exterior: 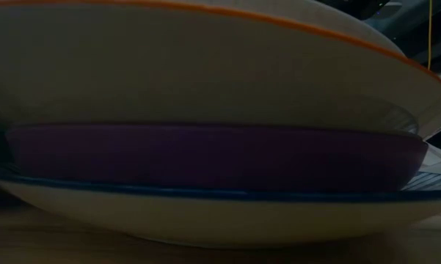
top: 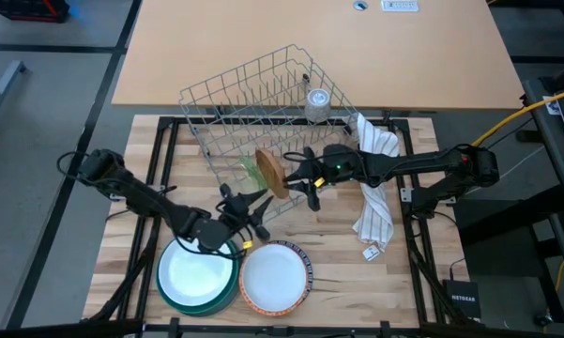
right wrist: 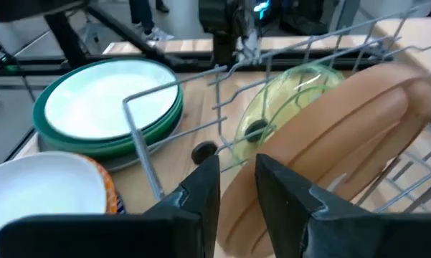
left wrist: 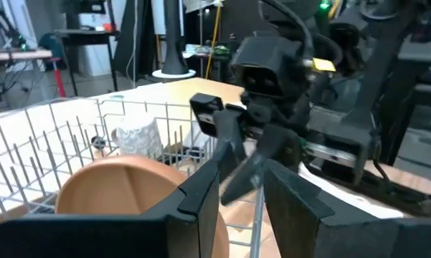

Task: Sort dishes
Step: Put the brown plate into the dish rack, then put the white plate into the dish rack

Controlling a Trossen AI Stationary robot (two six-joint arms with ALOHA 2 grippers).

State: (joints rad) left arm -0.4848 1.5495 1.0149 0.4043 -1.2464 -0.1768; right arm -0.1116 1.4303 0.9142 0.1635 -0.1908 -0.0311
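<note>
A brown plate stands on edge, tilted, at the near side of the grey wire rack. A clear green plate stands just left of it. My right gripper comes from the table's right, shut on the brown plate's rim. My left gripper hovers just near of the rack, slightly open and empty. A white plate on green ones and a stack of smaller plates rest on the table's near part. The low view shows that stack from the side: an orange-rimmed white plate on a purple one. My right gripper has the brown plate's rim between its two fingers, pinched across its thickness. The fingers come about level from the table's right. The plate stays on edge and tilted beside the clear green plate. Its lower edge is hidden, so what it rests on does not show.
A white patterned cup stands in the rack's far right corner. A white striped cloth lies right of the rack, under my right arm. Bare wood shows between the cloth and the plate stacks.
</note>
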